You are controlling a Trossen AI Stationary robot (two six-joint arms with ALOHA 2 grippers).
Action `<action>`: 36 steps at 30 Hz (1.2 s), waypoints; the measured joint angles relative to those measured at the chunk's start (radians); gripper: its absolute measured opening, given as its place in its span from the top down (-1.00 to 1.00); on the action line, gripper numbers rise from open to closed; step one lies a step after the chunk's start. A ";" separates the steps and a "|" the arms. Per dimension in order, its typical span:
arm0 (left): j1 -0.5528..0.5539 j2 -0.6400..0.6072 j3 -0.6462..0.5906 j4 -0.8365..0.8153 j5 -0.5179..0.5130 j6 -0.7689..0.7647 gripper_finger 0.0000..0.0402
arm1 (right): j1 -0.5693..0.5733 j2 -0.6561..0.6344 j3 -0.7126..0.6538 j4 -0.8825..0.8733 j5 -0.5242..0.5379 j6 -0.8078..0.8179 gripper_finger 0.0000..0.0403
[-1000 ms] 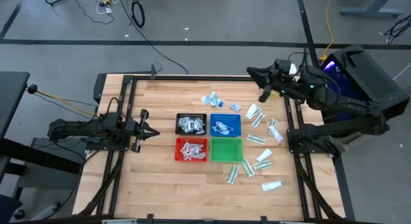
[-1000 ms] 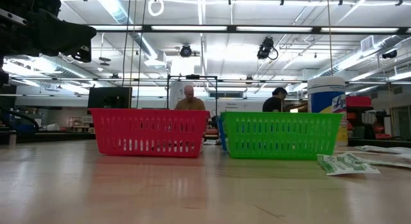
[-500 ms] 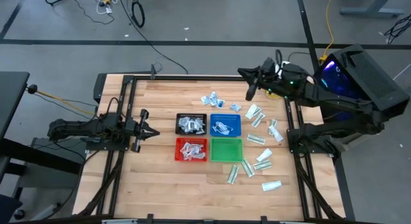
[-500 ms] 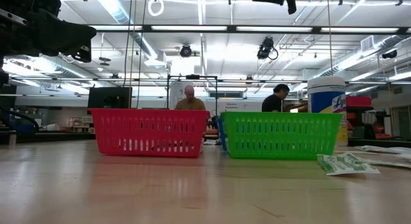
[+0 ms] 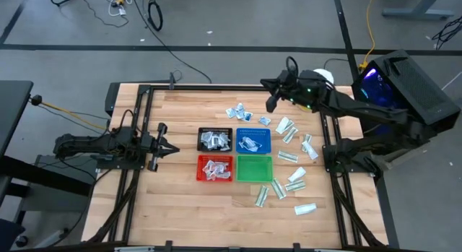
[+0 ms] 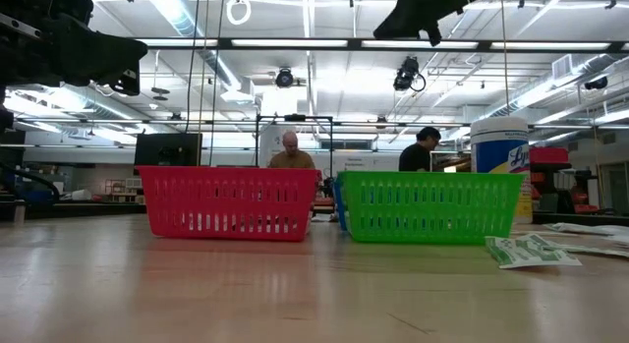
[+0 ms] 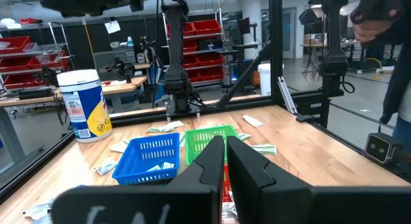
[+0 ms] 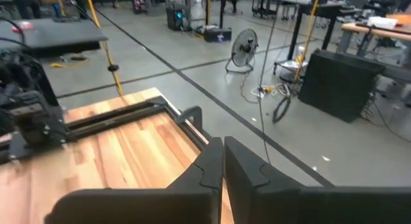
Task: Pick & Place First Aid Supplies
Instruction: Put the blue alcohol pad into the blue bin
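The wooden counter (image 5: 180,201) filled mid-frame, four trays (image 5: 236,154) at its centre. Packets (image 5: 289,154) lay scattered right of them, some inside. The right pincer (image 5: 272,104), pressed together, hung upper right; the left pincer (image 5: 172,149), also pressed together, waited at left.

4 trays (image 5: 253,141), 1 jar (image 7: 84,103), approx. 20 loose packets (image 5: 288,157).

My right hand (image 5: 270,105) farther left along the desk's (image 5: 180,201) far edge, nearer the squarish packets (image 5: 239,112).
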 joint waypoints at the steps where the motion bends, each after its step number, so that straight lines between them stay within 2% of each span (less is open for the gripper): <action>1: 0.000 0.000 0.000 0.000 0.000 0.000 0.87 | -0.008 0.005 0.000 -0.002 0.000 0.000 0.91; 5: 0.000 0.000 0.000 0.000 0.000 0.000 0.87 | -0.042 0.013 0.000 -0.058 0.000 -0.003 0.91; 12: 0.000 0.000 0.000 0.000 0.000 0.000 0.87 | -0.087 0.013 0.000 -0.258 0.000 -0.007 0.91; 17: 0.000 0.000 0.000 0.000 0.000 0.000 0.87 | -0.115 0.013 0.000 -0.383 0.000 -0.067 0.91; 24: 0.000 0.000 0.000 0.000 0.000 0.000 0.87 | -0.143 0.021 0.000 -0.406 -0.008 -0.177 0.91; 29: 0.000 0.000 0.000 0.000 0.000 0.000 0.87 | -0.156 0.056 0.001 -0.407 -0.051 -0.160 0.91; 36: 0.000 0.000 0.000 0.000 0.000 0.000 0.87 | -0.158 0.134 0.113 -0.455 -0.113 -0.159 0.91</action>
